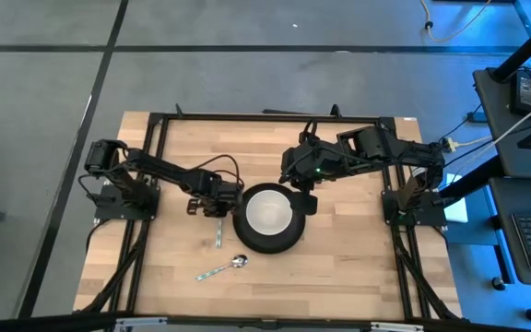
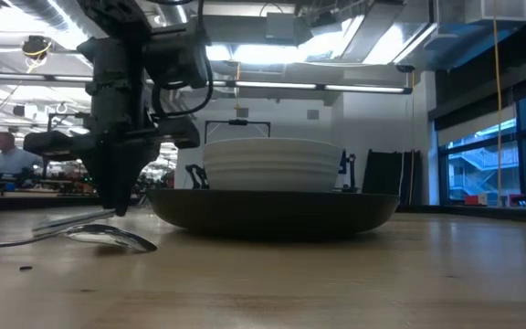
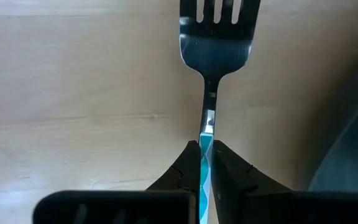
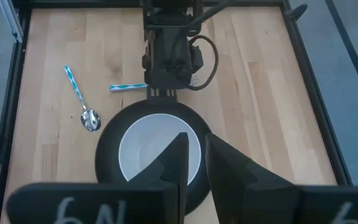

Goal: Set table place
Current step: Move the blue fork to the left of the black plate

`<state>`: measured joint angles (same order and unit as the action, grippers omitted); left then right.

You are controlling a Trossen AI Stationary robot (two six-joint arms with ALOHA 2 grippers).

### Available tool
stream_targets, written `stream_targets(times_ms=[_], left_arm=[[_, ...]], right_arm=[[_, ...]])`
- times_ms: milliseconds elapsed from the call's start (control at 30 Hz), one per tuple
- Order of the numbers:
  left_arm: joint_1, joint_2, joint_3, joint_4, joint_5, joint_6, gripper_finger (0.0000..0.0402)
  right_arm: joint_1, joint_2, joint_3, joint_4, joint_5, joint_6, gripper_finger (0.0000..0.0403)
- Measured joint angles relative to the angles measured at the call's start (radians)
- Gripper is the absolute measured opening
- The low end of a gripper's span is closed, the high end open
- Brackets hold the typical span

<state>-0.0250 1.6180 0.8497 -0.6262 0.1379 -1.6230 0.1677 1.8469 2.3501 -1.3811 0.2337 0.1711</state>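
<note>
A fork point(image 3: 216, 43) with a blue-and-white striped handle lies level on the wood table point(image 1: 358, 267), just left of a black plate point(image 1: 267, 242). It also shows in the high view point(image 1: 219, 232). A white bowl point(image 1: 269, 214) stands in the plate. A spoon point(image 1: 225, 268) with the same striped handle lies near the front edge. My left gripper point(image 1: 212, 201) points down and is shut on the fork. My right gripper point(image 4: 192, 149) hovers above the plate's far right rim, fingers slightly apart and empty. My left gripper pinches the fork's striped handle point(image 3: 206, 144) between its two fingers, one on each long side, a little behind the neck. The fingers come from above, pointing down. The fork is level, tines up, at table height; whether it rests on the wood I cannot tell.
The table's black frame rails point(image 1: 155, 138) run along the left, right and far sides. Bare wood lies to the right of the plate point(image 1: 348, 240) and at the near left point(image 1: 169, 267). A person point(image 2: 3, 155) sits far back in the room.
</note>
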Motion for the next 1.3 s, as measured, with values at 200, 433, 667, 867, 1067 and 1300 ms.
stream_targets(times_ms=[200, 433, 667, 867, 1067, 1300], left_arm=[[0.017, 0.013, 0.000, 0.002, 0.003, 0.000, 0.0014], [0.019, 0.063, 0.005, 0.032, 0.062, 0.007, 0.0041], [0.015, 0.065, 0.004, 0.037, 0.033, 0.008, 0.0053], [0.018, 0.054, 0.002, 0.041, 0.021, 0.009, 0.0054], [0.019, 0.054, 0.002, 0.040, 0.034, 0.033, 0.0053], [0.019, 0.031, -0.002, 0.037, 0.025, 0.037, 0.0053]], right_arm=[[0.000, 0.000, 0.000, 0.000, 0.000, 0.000, 0.0058], [0.000, 0.000, 0.000, -0.003, -0.001, -0.018, 0.0058], [0.000, 0.000, 0.000, -0.004, -0.018, -0.026, 0.0058], [0.000, 0.000, 0.000, -0.003, -0.018, -0.048, 0.0058], [0.000, 0.000, 0.000, -0.003, -0.018, -0.048, 0.0058], [0.000, 0.000, 0.000, -0.002, -0.018, -0.045, 0.0058]])
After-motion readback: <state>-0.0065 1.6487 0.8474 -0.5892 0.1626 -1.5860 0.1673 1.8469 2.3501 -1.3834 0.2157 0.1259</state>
